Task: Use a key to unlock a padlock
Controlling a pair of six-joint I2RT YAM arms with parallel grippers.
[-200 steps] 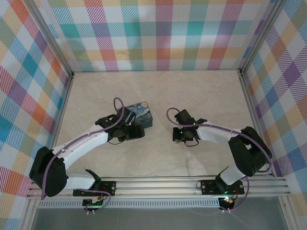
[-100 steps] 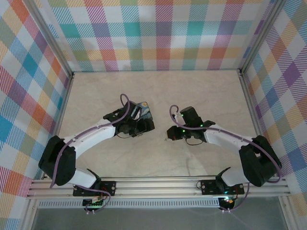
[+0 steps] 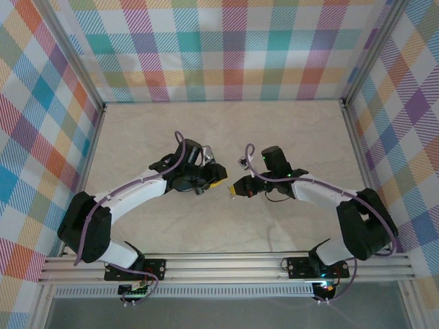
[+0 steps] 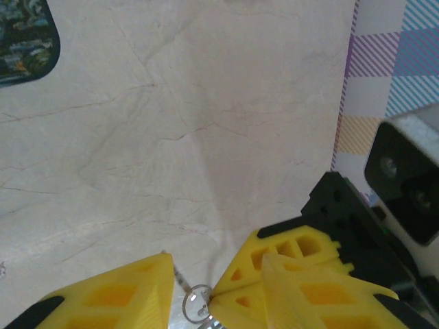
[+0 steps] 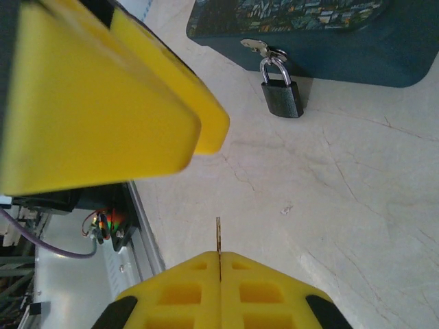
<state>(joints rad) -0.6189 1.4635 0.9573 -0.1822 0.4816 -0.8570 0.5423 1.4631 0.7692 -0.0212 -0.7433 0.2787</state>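
A small black padlock (image 5: 281, 97) with a silver shackle hangs from the hasp of a dark-blue starry-print box (image 5: 357, 41), which also shows in the left wrist view (image 4: 24, 34). My right gripper (image 5: 219, 255) is shut on the key (image 5: 218, 236), whose thin blade pokes out past the fingertips. In the left wrist view the key blade (image 4: 180, 277) and a small metal ring (image 4: 197, 303) sit between my left gripper's (image 4: 212, 274) parted yellow fingers. Both grippers meet tip to tip in the top view, left (image 3: 218, 181) and right (image 3: 236, 188), just right of the box.
The marble tabletop (image 3: 226, 130) is walled by plaid panels on three sides. An aluminium rail (image 3: 226, 264) runs along the near edge and carries both arm bases. The left arm's forearm lies over most of the box in the top view.
My left gripper has swung right, off the box, to the right gripper, and its jaws have narrowed. The right gripper has moved left and slightly back with the key.
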